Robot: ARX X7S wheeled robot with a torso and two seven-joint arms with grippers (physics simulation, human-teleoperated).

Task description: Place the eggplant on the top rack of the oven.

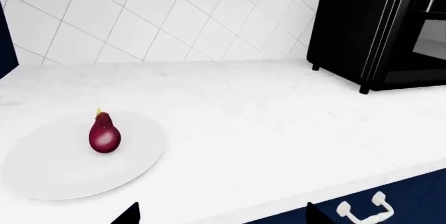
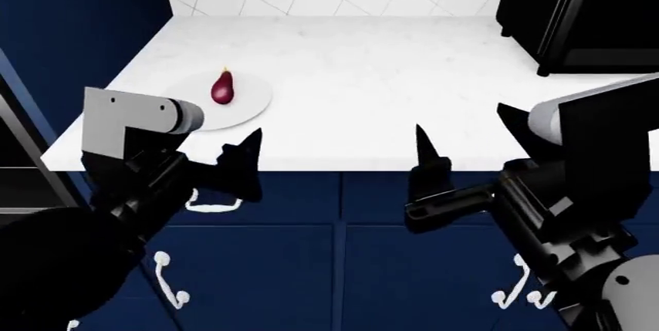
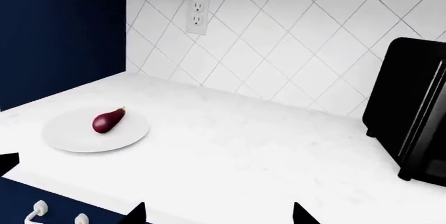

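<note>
The eggplant [image 2: 222, 88] is small, glossy and purple with a yellow-green stem tip. It lies on a white plate [image 2: 252, 106] at the left of the white counter, and shows in the left wrist view [image 1: 104, 135] and the right wrist view [image 3: 108, 120]. My left gripper [image 2: 234, 163] is open and empty, in front of the counter edge just short of the plate; only its fingertips show in its wrist view [image 1: 223, 214]. My right gripper [image 2: 465, 134] is open and empty at the counter's front edge, well to the right of the plate [image 3: 217, 213]. The oven and its top rack are out of view.
A glossy black box-shaped countertop appliance [image 2: 576, 7] stands at the back right of the counter [image 1: 379, 31] [image 3: 411, 125]. A tiled wall with an outlet [image 3: 198, 13] is behind. Navy cabinet fronts with white handles [image 2: 211, 206] are below. A navy panel [image 2: 72, 30] borders the left.
</note>
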